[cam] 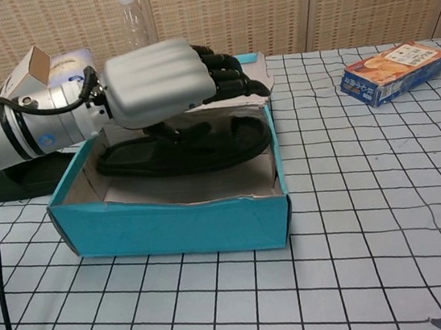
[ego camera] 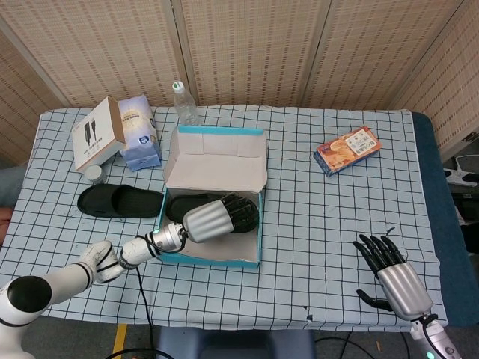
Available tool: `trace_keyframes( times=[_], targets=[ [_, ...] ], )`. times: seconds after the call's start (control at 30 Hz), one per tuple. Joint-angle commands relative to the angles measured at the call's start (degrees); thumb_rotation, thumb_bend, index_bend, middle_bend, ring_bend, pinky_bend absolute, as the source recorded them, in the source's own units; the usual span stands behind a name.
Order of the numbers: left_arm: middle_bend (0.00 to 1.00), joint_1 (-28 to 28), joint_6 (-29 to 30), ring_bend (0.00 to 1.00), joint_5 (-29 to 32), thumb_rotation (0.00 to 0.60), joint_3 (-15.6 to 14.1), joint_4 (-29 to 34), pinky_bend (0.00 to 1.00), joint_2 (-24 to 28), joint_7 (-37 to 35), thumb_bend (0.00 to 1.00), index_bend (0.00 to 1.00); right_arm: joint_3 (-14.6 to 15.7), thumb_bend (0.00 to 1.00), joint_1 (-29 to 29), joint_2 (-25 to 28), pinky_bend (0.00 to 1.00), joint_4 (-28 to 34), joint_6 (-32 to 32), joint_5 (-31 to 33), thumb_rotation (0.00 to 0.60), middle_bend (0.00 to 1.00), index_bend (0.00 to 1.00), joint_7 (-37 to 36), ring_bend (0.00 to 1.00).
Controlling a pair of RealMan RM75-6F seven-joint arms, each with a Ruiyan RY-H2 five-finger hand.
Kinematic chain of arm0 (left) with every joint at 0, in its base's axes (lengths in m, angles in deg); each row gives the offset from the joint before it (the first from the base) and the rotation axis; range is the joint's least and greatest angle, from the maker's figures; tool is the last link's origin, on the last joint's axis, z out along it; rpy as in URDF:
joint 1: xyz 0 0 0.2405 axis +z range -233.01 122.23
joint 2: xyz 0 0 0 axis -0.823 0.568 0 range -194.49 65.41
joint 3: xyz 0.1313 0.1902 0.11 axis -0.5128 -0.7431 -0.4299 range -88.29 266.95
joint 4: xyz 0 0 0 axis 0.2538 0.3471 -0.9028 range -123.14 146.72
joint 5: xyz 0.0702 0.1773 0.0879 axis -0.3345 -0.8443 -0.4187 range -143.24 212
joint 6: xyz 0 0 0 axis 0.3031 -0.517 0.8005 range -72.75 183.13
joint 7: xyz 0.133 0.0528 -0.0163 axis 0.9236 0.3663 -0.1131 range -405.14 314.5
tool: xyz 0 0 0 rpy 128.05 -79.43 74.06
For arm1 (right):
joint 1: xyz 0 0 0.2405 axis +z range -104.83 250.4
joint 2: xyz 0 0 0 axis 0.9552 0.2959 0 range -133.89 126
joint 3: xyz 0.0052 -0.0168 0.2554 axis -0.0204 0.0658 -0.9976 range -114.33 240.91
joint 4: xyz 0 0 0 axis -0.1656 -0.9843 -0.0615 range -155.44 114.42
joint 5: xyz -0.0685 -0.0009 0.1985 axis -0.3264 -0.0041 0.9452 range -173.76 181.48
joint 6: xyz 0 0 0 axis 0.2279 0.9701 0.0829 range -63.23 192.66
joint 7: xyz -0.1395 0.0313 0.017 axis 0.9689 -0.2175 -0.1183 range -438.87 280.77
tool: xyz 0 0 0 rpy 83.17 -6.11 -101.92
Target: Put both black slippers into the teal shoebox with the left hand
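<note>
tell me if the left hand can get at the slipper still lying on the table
Probably yes: the left hand is open above the shoebox, and the second slipper lies uncovered beside the box's left wall, on that arm's side.

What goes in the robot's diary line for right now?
left hand: open, above slipper in shoebox | other slipper: on table | right hand: idle

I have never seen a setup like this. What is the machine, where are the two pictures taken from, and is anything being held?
A two-armed robot with human-like hands works at a checked table. One camera looks down from its head, one forward from its chest. The left hand hovers over the teal shoebox, fingers extended, holding nothing; one black slipper lies inside. The second slipper lies on the table beside the box. The right hand rests open, empty.
</note>
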Motion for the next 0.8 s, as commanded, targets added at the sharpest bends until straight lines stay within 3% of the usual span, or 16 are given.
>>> trace_keyframes(
  times=[0.03,0.17,0.27,0.67,0.8],
  targets=[
    [0.19,2.05,1.42,0.13,3.25,0.600,1.89,4.26,0.28,1.80,-1.86,0.48,0.10,0.06,0.15,0.07,0.02,0.00,0.00,-0.02,-0.19,0.524,0.00,0.00,-0.10,0.00],
    [0.19,4.57,-3.19,0.13,10.24,0.600,3.25,14.92,0.28,5.95,-3.63,0.47,0.07,0.17,0.15,0.14,0.07,0.00,-0.11,0.09,-0.56,0.524,0.00,0.00,-0.37,0.00],
    [0.19,5.41,-5.20,0.13,12.46,0.600,3.57,18.76,0.27,7.64,-1.39,0.46,0.06,0.38,0.15,0.21,0.07,0.00,-0.12,0.02,-0.96,0.524,0.00,0.00,-0.50,0.00],
    [0.20,7.38,-11.46,0.16,16.79,0.600,2.86,17.88,0.26,4.82,-1.07,0.45,0.07,0.87,0.15,-0.01,0.12,0.00,-0.12,0.61,-2.00,0.524,0.00,0.00,-0.45,0.00],
    [0.27,7.42,-11.01,0.23,15.71,0.600,2.99,16.91,0.26,4.37,-1.65,0.45,0.07,0.74,0.15,0.14,0.07,0.00,-0.16,0.34,-1.72,0.524,0.00,0.00,-0.43,0.00]
  ],
)
